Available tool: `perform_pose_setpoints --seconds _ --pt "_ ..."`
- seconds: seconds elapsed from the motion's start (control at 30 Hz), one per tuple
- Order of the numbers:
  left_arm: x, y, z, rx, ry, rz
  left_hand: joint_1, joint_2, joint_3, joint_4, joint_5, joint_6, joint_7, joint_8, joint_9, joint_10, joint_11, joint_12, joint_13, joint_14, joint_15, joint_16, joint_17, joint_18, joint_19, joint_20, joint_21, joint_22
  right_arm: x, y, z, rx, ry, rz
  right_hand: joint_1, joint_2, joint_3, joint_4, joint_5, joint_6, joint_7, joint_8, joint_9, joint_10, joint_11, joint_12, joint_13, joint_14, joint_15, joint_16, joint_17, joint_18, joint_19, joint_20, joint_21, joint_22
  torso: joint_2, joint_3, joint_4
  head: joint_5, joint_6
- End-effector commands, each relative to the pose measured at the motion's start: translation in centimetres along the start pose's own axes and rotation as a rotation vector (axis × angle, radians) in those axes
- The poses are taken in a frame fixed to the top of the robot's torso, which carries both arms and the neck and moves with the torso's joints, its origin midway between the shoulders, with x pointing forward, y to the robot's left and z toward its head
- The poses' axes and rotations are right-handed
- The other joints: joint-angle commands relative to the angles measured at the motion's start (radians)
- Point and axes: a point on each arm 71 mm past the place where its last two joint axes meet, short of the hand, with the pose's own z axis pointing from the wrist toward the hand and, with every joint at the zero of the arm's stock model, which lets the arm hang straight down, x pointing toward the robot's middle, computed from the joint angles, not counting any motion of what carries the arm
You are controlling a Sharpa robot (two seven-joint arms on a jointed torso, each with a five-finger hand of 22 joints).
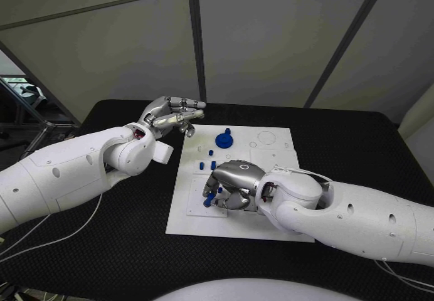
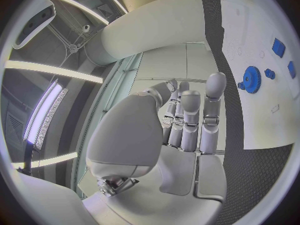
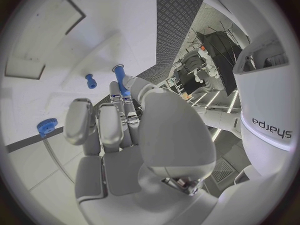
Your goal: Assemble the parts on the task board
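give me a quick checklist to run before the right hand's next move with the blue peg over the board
1. Right hand holds a part: ok, a blue peg sits between its fingers.
2. Grip firm enough: cannot tell, the contact is mostly hidden by the fingers.
3. Left hand out of the way: ok, raised by the far left corner of the task board, holding nothing, fingers apart.
4. Blue gear clear of the right hand: ok, it lies apart at the board's far side.
5. Small blue pegs on the board: ok, near the right hand but not touched.
6. Peg lined up with its hole: cannot tell, the hand hides the spot.
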Motion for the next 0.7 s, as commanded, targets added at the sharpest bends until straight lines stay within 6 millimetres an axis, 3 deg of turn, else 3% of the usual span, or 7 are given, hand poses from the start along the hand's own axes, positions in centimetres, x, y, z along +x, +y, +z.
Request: perform_pose_setpoints --seconds 0.03,0.53,0.7 --pt "0.11 -0.12 0.03 0.004 0.011 -0.007 -0.002 0.005 -0.002 -0.003 -0.001 -0.003 0.003 0.003 -0.001 -0.009 0.001 0.003 0.001 -0.006 0.004 0.001 -0.001 0.037 -0.005 0.004 -0.005 -0.001 0.2 -0.04 0.11 0.008 0.029 -0.01 -0.001 0.005 0.005 0.001 0.004 0.003 0.004 0.002 0.001 0.003 0.005 -0.004 0.002 0.019 -0.003 0.003 -0.001 -0.015 -0.001 0.002 0.0 -0.001 0.0 -0.0004 0.0001 0.001 -0.002" --pt "0.05 -0.15 -0.03 0.003 0.01 -0.006 -0.002 0.005 -0.002 -0.003 -0.001 -0.003 0.003 0.003 -0.001 -0.009 0.001 0.003 0.001 -0.006 0.004 0.001 -0.001 0.037 -0.005 0.004 -0.005 -0.001 0.67 0.07 0.36 0.008 0.044 -0.026 -0.005 0.002 0.002 0.0 0.003 0.0 0.005 0.0 0.001 0.002 0.006 -0.008 0.002 0.018 -0.002 0.001 -0.005 -0.014 -0.007 0.003 -0.004 -0.006 0.0 -0.0006 0.0003 0.002 -0.004" --pt "0.06 -0.13 -0.03 0.001 0.012 -0.007 -0.002 0.005 -0.002 -0.003 -0.001 -0.003 0.003 0.003 -0.001 -0.009 0.001 0.004 0.001 -0.006 0.004 0.001 -0.001 0.037 -0.005 0.004 -0.005 -0.001 0.79 0.31 0.58 -0.008 0.039 -0.024 -0.017 -0.006 0.001 0.002 0.002 -0.033 0.018 -0.02 -0.007 -0.028 0.018 -0.032 -0.003 0.016 0.007 0.002 -0.005 -0.013 -0.014 0.01 -0.008 -0.01 -0.001 -0.0007 0.0011 0.002 0.0"
